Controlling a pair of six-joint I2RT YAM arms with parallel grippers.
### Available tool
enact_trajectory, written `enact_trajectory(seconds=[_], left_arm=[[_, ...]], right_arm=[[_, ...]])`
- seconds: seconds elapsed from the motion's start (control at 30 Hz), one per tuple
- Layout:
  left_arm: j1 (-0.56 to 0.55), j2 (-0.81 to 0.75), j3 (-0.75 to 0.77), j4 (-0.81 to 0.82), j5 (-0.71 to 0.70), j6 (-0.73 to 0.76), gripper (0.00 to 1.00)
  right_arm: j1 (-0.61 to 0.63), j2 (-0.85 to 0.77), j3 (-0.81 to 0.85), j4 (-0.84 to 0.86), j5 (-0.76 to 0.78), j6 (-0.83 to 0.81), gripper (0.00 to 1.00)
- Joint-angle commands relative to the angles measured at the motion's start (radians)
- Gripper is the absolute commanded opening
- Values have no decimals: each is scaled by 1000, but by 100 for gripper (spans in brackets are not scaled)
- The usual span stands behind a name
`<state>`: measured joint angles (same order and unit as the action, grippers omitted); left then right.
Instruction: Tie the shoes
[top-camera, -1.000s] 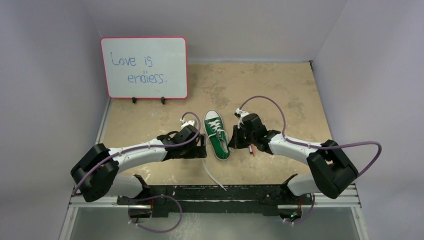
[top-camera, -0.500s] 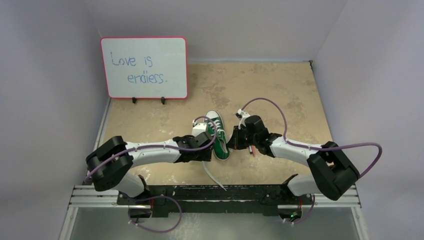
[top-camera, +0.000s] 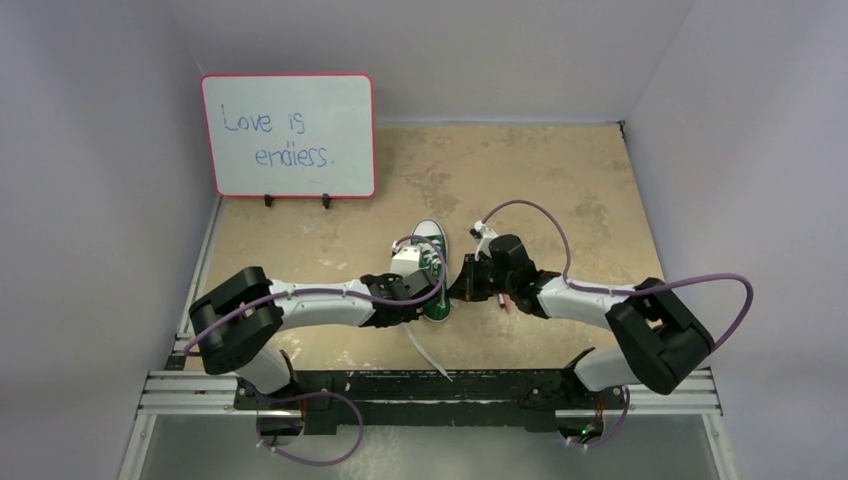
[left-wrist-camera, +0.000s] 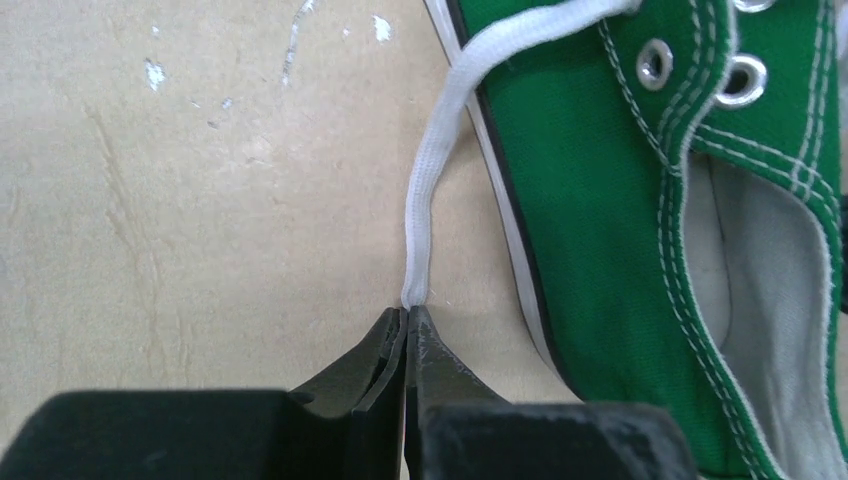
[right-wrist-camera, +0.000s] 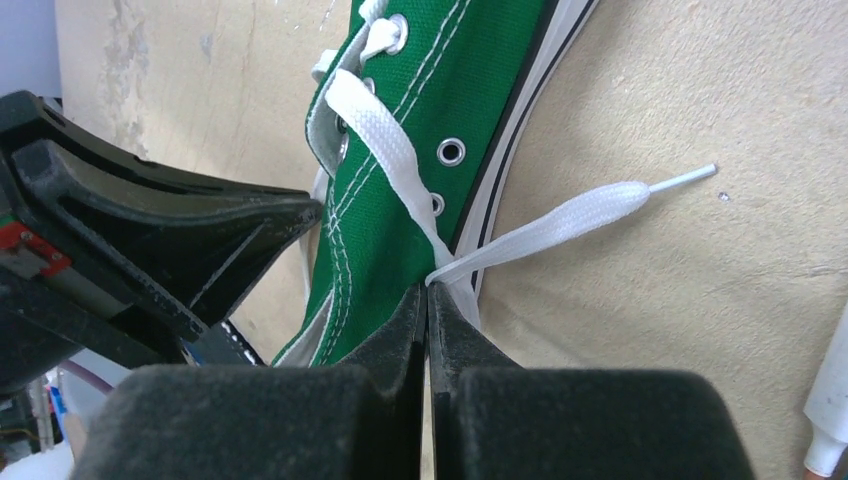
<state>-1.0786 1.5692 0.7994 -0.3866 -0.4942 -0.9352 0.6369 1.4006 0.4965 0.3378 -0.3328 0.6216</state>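
The green shoe (top-camera: 430, 238) lies mid-table, its white toe cap pointing away from the arm bases. My left gripper (left-wrist-camera: 408, 312) is by its left side, shut on the shoe's left white lace (left-wrist-camera: 432, 180) just above the tabletop. That lace runs up to the eyelets. On the opposite side, my right gripper (right-wrist-camera: 428, 292) is shut on the right lace (right-wrist-camera: 560, 222) at the sole edge. The lace's free end and tip stick out from the fingers in the air. From above, both grippers (top-camera: 428, 300) (top-camera: 462, 288) meet at the shoe's heel half and hide it.
A whiteboard (top-camera: 288, 135) with writing stands at the back left. A red and white pen (top-camera: 507, 300) lies under the right wrist, its white end near the right edge of the right wrist view (right-wrist-camera: 828, 405). A loose lace tail (top-camera: 427, 355) trails toward the near rail.
My left gripper has moved only a little by the shoe's left side. Its jaws have gone from wide open to shut on the lace. The right gripper has stayed shut and barely moved.
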Motion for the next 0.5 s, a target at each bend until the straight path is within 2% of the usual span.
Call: enact_trajectory(seconds=[0.0, 0.17, 0.3, 0.47], left_arm=[[46, -3, -11, -80, -23, 3, 0], [91, -147, -57, -29, -26, 0, 0], [120, -238, -93, -10, -22, 17, 0], [156, -252, -98, -34, -26, 54, 0]], right_arm=[[12, -7, -41, 77, -43, 56, 0], [13, -37, -71, 81, -55, 91, 0], [2, -124, -55, -47, 40, 68, 0], [-91, -255, -16, -200, 129, 3, 0]])
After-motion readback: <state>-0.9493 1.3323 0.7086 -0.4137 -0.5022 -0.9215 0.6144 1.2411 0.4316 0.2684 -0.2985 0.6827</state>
